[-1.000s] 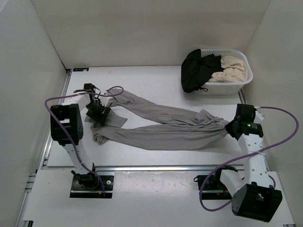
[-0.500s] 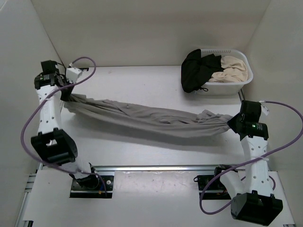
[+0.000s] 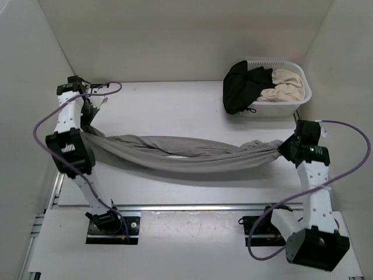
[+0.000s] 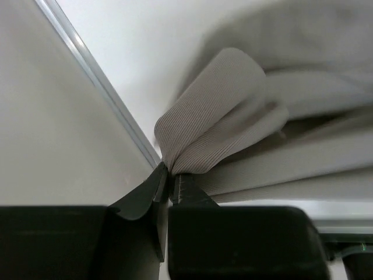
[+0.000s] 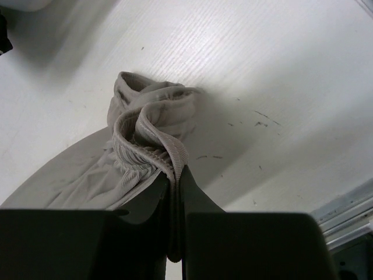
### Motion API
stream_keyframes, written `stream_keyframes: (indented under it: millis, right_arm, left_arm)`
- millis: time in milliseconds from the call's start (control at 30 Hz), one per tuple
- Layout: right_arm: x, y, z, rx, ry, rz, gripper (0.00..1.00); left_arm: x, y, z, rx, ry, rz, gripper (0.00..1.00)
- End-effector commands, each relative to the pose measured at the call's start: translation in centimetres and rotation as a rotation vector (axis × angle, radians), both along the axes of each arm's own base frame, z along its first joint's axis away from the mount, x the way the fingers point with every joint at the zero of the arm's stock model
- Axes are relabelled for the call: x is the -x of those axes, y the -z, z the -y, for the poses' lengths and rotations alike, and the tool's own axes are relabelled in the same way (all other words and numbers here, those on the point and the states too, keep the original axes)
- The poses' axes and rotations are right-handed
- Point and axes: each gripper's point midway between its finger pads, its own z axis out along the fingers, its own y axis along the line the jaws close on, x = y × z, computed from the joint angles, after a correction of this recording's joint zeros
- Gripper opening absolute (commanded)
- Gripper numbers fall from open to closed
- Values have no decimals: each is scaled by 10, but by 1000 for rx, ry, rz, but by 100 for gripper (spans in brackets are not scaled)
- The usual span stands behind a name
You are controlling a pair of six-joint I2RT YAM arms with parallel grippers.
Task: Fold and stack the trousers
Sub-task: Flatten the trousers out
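Observation:
The grey trousers (image 3: pixel 186 153) hang stretched between my two arms across the middle of the table, both legs gathered together and sagging in the centre. My left gripper (image 4: pixel 170 175) is shut on the ribbed leg cuffs (image 4: pixel 215 122) at the far left, close to the table's metal edge rail (image 4: pixel 99 87). My right gripper (image 5: pixel 176 170) is shut on the bunched ribbed waistband (image 5: pixel 148 137) at the right side, lifted a little above the table. In the top view the left gripper (image 3: pixel 87 119) and right gripper (image 3: pixel 284 149) hold opposite ends.
A white laundry basket (image 3: pixel 291 106) stands at the back right, holding a black garment (image 3: pixel 242 86) and a beige garment (image 3: pixel 285 83). White walls enclose the table on the left, back and right. The left arm's purple cable (image 3: pixel 44 119) loops near the left wall.
My left gripper closed on the leg cuffs, lifted them and swung far left, pulling both legs together into one stretched band. The right gripper kept its hold and barely moved.

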Motion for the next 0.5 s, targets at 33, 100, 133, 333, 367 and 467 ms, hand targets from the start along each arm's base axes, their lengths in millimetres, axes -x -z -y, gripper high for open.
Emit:
stream_keyframes:
  millis: [33,100,133,333,367,467]
  right_arm:
    - [-48,-32,4,7,-31,83,0]
    - [-63,-61,5,5,-47,138,0]
    - [-70,-68,6,7,-47,148,0]
    - [-67,-94,7,32,-59,181,0]
    - [-60,-86,6,28,-59,158,0]
    - [-33,-41,8,15,-25,60,0]
  left_arm:
    - [-76,-50,-15,-72,-43,217,15]
    - [-92,-58,-25,-111,-57,249,15]
    - [-97,-71,-34,-167,-64,281,15]
    - [-72,-100,-34,-167,-52,367,15]
    - [-62,-96,-34,-153,-56,353,15]
    - [-21,-64,-18,-110,-21,246,15]
